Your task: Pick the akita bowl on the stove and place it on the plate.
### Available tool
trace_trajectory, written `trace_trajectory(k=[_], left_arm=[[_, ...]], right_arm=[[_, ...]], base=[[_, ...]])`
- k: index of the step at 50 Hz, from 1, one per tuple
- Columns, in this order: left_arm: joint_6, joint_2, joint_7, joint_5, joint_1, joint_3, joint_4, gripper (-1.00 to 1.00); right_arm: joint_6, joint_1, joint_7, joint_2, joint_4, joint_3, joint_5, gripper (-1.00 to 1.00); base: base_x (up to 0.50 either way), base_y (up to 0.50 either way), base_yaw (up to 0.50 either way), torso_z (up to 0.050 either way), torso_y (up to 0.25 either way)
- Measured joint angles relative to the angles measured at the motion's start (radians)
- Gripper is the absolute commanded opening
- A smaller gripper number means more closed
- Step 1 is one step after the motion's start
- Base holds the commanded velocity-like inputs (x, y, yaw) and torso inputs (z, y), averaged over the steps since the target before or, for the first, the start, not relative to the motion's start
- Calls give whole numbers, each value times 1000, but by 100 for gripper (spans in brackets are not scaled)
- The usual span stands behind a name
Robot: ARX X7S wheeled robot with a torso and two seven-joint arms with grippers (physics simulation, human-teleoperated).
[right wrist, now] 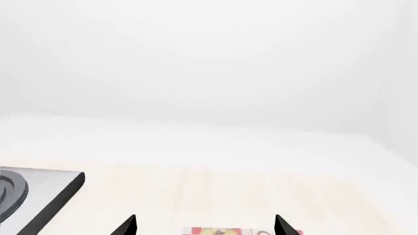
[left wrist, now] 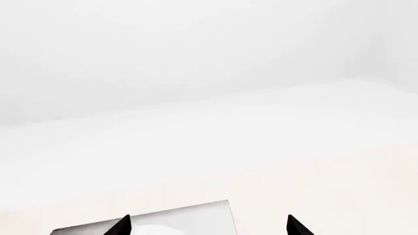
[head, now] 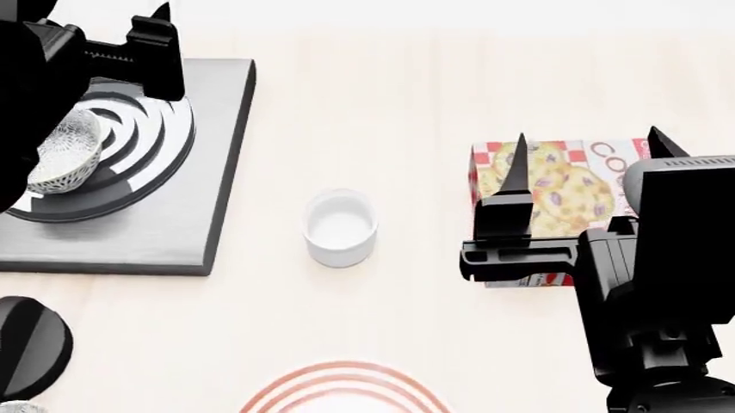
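The akita bowl (head: 64, 151), white with a fine grey speckled pattern, sits on the ring burner of the stove (head: 219, 172), a dark grey slab at the left of the head view. My left arm hides part of the bowl. My left gripper (head: 98, 26) hangs open over the stove's far side, beyond the bowl and holding nothing. In the left wrist view its fingertips (left wrist: 124, 224) stand wide apart over the stove's corner (left wrist: 196, 215). The plate (head: 344, 387) shows only as red rings at the near edge. My right gripper (head: 588, 142) is open above a cookie box.
A plain white cup (head: 340, 225) stands mid-table between stove and cookie box. The red-checked cookie box (head: 552, 185) lies at the right, under my right gripper (right wrist: 205, 225). The stove's black knob (head: 29, 344) is at near left. The stove corner (right wrist: 39, 196) shows in the right wrist view.
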Motion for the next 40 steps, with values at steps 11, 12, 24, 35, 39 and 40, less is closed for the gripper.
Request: trace_trajectory(k=[11, 12, 24, 35, 39, 40], left_arm=[[-14, 0, -14, 6, -4, 9, -10, 100], [-18, 0, -16, 7, -5, 11, -12, 100], [-74, 1, -53, 42, -16, 59, -35, 100], [-107, -2, -81, 75, -6, 102, -56, 100], [-113, -4, -90, 84, 1, 113, -64, 100], [-114, -4, -92, 86, 3, 116, -65, 100]], right_arm=[[0, 0, 4, 2, 0, -1, 5, 100], [0, 0, 4, 2, 0, -1, 5, 100], [-5, -1, 7, 4, 4, -3, 8, 100], [-5, -1, 11, 7, 4, -4, 12, 100], [-2, 1, 12, 8, 3, -4, 15, 100], [-2, 1, 13, 8, 3, -4, 15, 100]], base=[[0, 0, 0, 0, -18], [0, 0, 0, 0, 0], [0, 0, 0, 0, 0], [0, 0, 0, 0, 0], [0, 0, 0, 0, 0], [0, 0, 0, 0, 0]])
